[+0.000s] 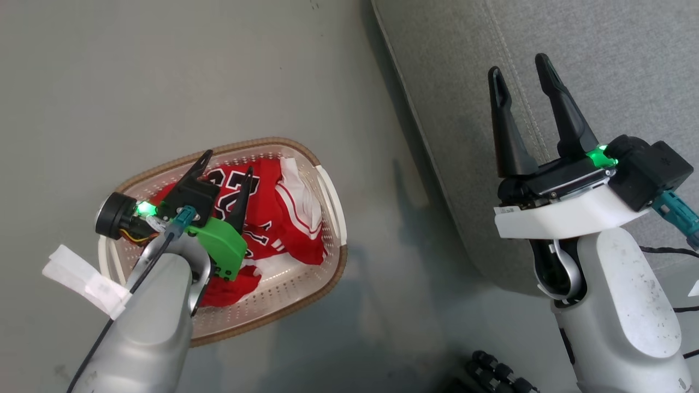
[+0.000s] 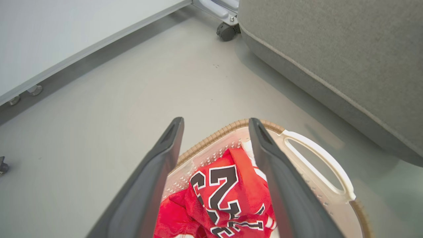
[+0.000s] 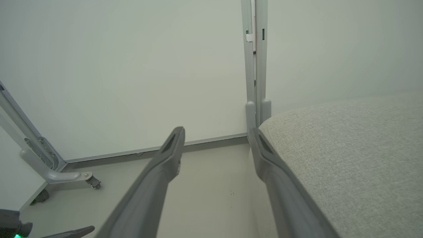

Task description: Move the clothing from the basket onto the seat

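The cream basket point(image 1: 338, 262) stands on the grey floor with the clothing in it. The red jersey point(image 1: 273, 218) lies crumpled on top, its black-and-white lettering and white striped trim showing. Plain red fabric point(image 1: 232, 289) lies under my left wrist, and I cannot tell whether it is the shorts. My left gripper point(image 1: 229, 162) hangs open over the basket's middle. In the left wrist view the left gripper point(image 2: 216, 120) frames the jersey point(image 2: 224, 188) without touching it. My right gripper point(image 1: 517, 64) is open and empty above the grey seat point(image 1: 600, 65), near its rounded edge point(image 3: 347, 148).
The seat's edge point(image 2: 347, 49) runs close to the right of the basket's white handle point(image 2: 317, 158). White partition panels on grey frames with caster feet point(image 3: 92, 181) stand beyond. Black cables point(image 1: 666, 251) trail at the right, and a dark ribbed part point(image 1: 497, 371) sits at the bottom.
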Motion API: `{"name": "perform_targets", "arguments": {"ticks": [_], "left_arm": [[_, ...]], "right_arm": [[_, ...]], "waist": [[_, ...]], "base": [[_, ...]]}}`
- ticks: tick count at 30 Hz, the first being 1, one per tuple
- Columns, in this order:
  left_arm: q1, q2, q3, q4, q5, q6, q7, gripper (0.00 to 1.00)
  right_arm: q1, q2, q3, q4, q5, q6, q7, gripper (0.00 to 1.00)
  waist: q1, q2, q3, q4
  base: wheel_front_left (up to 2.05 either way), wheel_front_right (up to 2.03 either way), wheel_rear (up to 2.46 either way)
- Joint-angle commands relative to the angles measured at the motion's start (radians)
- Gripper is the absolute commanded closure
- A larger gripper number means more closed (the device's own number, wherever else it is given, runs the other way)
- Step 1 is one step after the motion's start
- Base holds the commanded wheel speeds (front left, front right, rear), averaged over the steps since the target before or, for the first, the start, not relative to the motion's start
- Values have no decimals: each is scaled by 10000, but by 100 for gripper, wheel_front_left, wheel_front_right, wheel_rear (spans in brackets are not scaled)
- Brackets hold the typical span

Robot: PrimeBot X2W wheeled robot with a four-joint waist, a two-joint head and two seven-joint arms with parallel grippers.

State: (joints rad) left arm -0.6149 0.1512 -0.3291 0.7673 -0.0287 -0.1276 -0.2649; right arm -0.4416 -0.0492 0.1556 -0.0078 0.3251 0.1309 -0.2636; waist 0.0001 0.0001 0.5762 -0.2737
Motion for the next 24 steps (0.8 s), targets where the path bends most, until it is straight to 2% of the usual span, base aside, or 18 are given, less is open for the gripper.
{"name": "perform_targets", "arguments": {"ticks": [1,12,24], "left_arm": [[-381,168,-72,219,98,-34,5,0],[-1628,585,-1523,2235,2,-42,7,0],[-2843,967,-3163,3692,183,-36,7,0]], "right_arm": [[-204,-19,30,-91,81,-3,-18,0],[-741,-20,171,-342,139,-3,-18,0],[-962,-22,240,-618,204,-3,-18,0]], "waist": [[-1,-1,1000,-523],[-1,-1,2237,-603],[-1,-1,3277,-774]], "base": [[0,0,0],[0,0,0],[0,0,0]]}}
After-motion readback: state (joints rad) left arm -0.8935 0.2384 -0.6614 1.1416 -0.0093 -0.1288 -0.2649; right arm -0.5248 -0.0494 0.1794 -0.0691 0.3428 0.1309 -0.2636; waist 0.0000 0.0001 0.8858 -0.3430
